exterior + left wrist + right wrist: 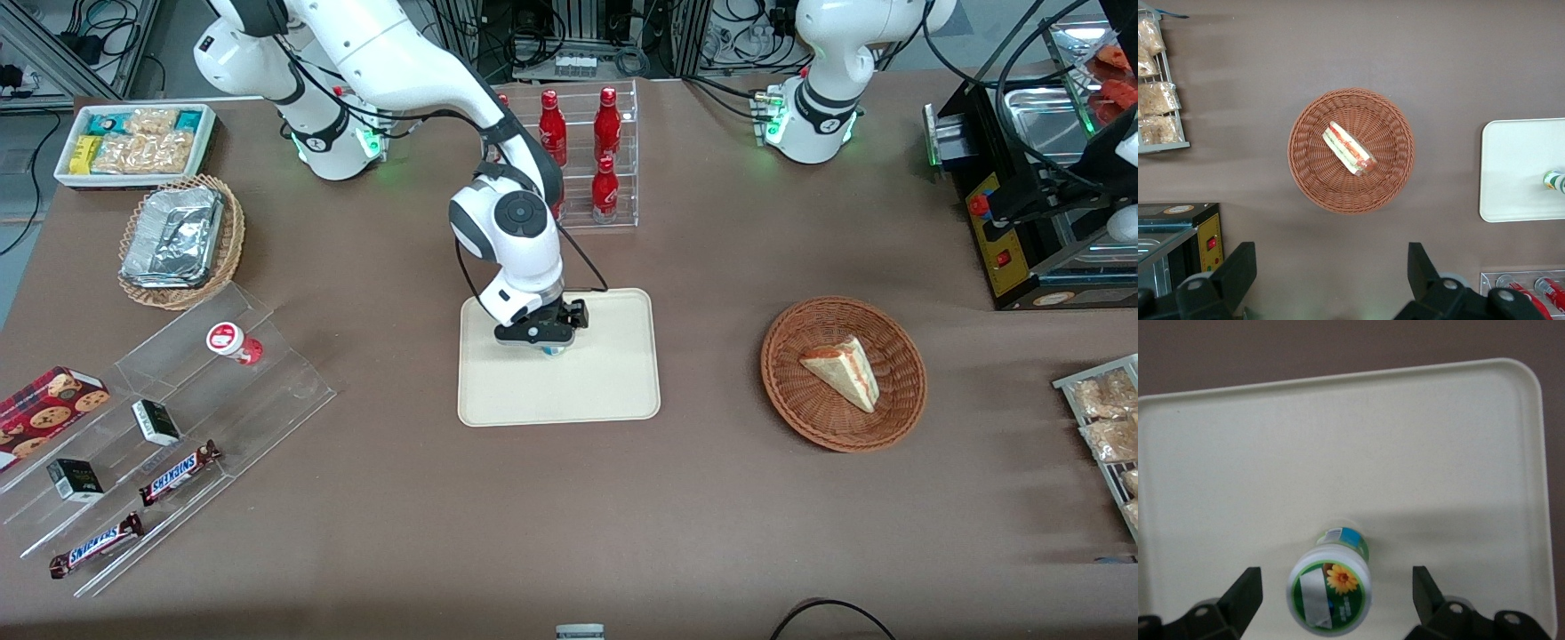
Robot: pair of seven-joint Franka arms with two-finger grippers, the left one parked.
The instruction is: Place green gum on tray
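Observation:
The green gum (pixel 1329 589), a small white bottle with a green-rimmed lid and an orange flower on top, stands upright on the cream tray (pixel 1338 453). My gripper (pixel 1335 593) is open around it, with clear gaps between each finger and the bottle. In the front view the gripper (pixel 553 348) hangs low over the tray (pixel 605 391), and only a bit of the gum (pixel 553 350) shows under it. The left wrist view shows the tray's end (pixel 1518 173) and the gum (pixel 1555 181) at its edge.
A rack of red bottles (pixel 591 160) stands farther from the camera than the tray. A wicker basket with a sandwich (pixel 843 372) lies toward the parked arm's end. A clear stepped shelf with the red-lidded bottle (pixel 233 341) and candy bars lies toward the working arm's end.

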